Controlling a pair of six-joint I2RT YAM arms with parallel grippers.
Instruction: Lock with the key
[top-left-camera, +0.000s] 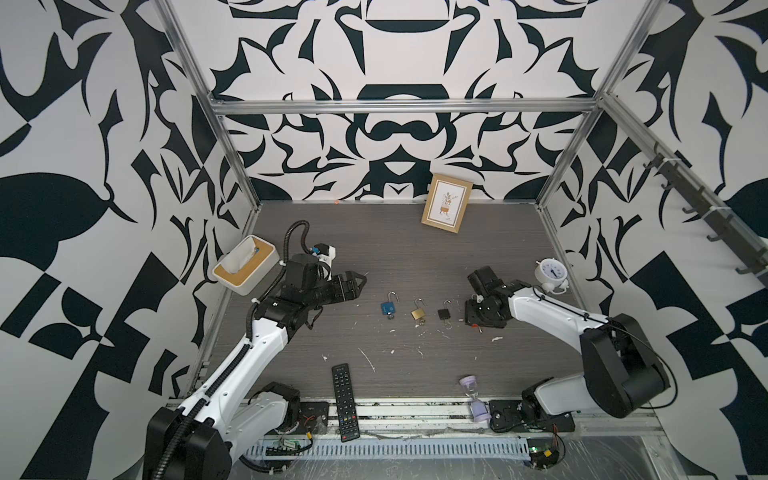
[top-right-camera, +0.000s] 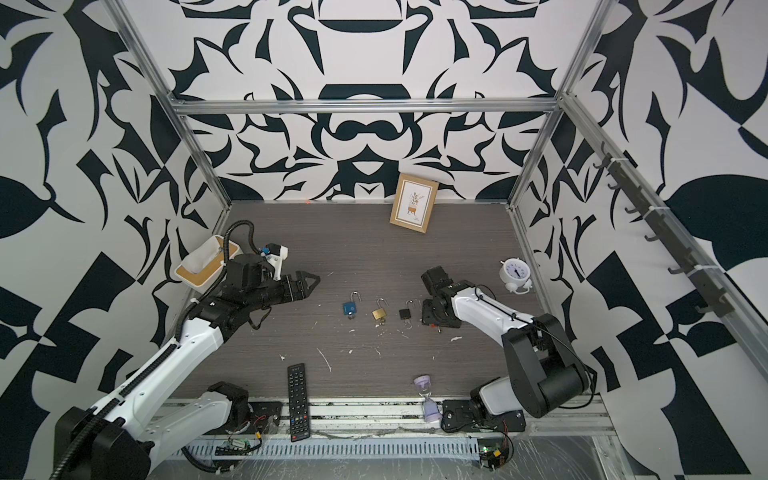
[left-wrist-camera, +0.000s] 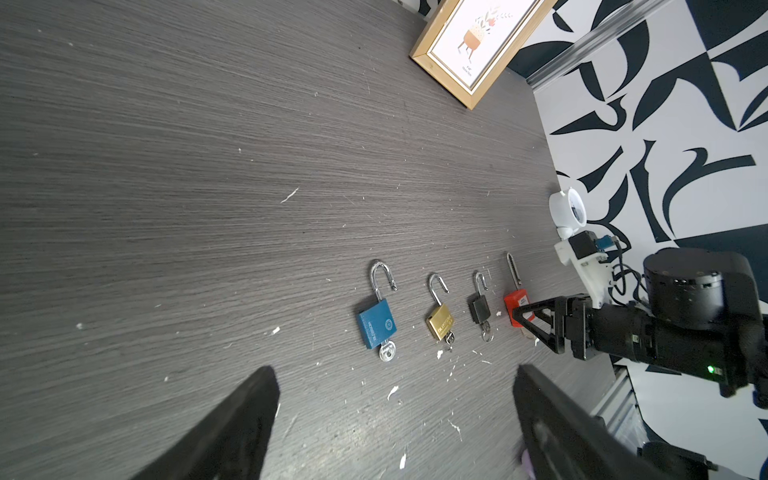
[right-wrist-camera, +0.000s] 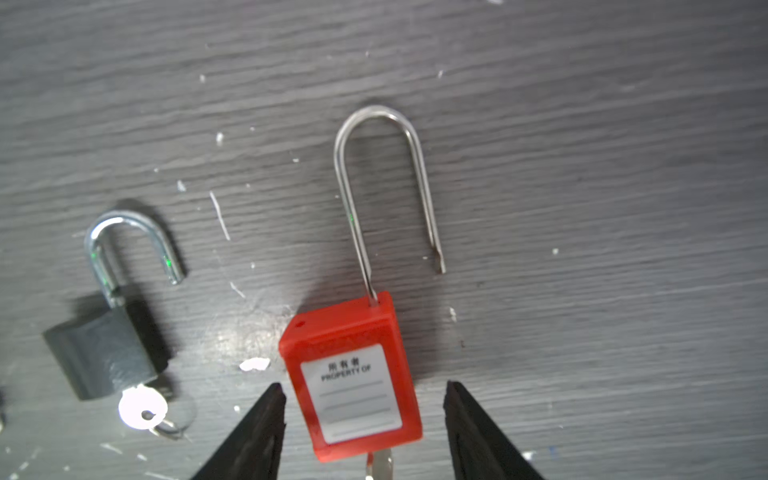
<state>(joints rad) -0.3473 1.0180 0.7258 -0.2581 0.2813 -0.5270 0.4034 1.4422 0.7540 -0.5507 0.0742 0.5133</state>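
Your right pincer (right-wrist-camera: 365, 385) straddles the red padlock (right-wrist-camera: 345, 332), jaws released, gripping nothing; its key (right-wrist-camera: 380, 461) sits in the base. Around it, white flecks (right-wrist-camera: 254, 365) litter the grey wood-grain table (right-wrist-camera: 582, 166); black-and-white patterned walls (top-left-camera: 395, 137) stand beyond.

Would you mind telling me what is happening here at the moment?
The right tool straddles the red padlock on the table, jaws apart, not yet gripping. Its shackle is open and its key is inserted. The left tool hovers open, off to the side. The blue padlock, brass padlock and black padlock lie alongside, also open.
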